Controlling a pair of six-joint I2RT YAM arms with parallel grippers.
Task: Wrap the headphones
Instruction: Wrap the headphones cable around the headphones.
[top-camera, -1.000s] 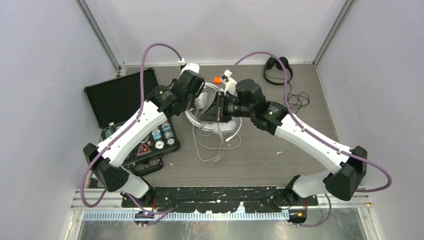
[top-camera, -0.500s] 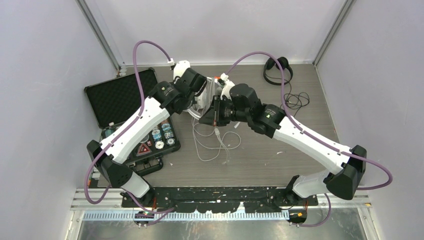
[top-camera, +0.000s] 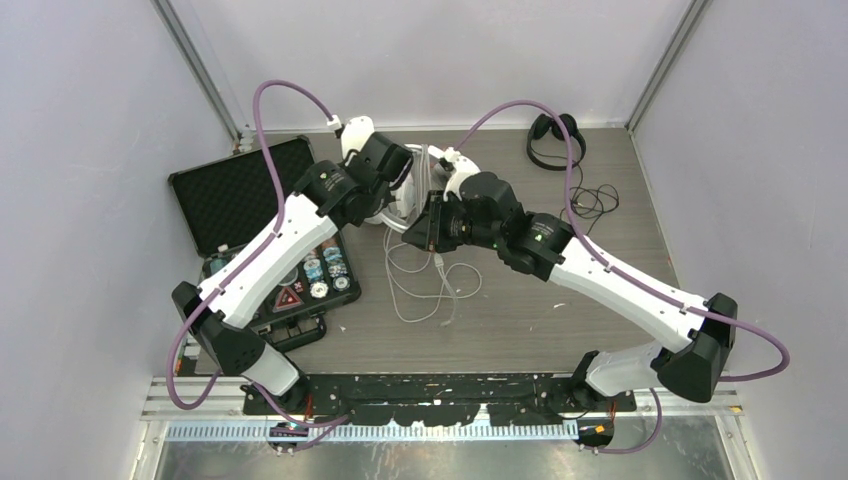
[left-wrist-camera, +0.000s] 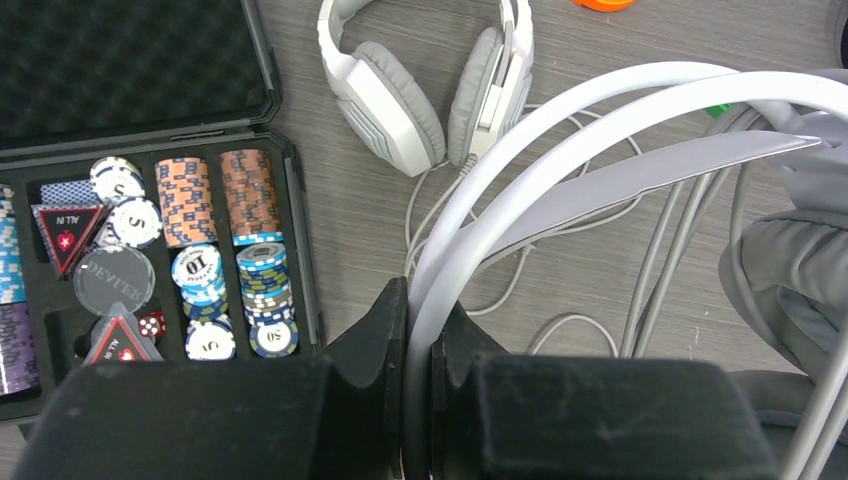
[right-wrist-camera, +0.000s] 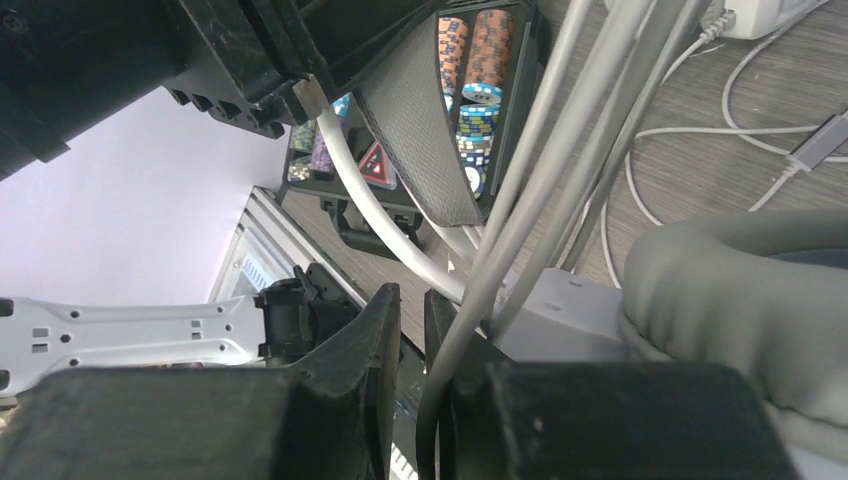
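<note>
Pale lilac walls (top-camera: 90, 150) box in my grey wood-grain table (top-camera: 560, 320). Mid-table, my left gripper (left-wrist-camera: 418, 330) is clamped on the pale grey headset (left-wrist-camera: 600, 110) at its band. White cables (right-wrist-camera: 520, 180) pass between the right gripper (right-wrist-camera: 412, 330) fingers, and I can't tell whether they grip. The white headset (left-wrist-camera: 385, 95) lies beside the chip case (left-wrist-camera: 120, 60), and the black headset (top-camera: 545, 128) sits in the far right corner.

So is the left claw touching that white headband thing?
Touching. The left wrist view shows it: the left gripper is closed on the white headband, which is pinched between the two black fingers with no gap on either side.
</note>
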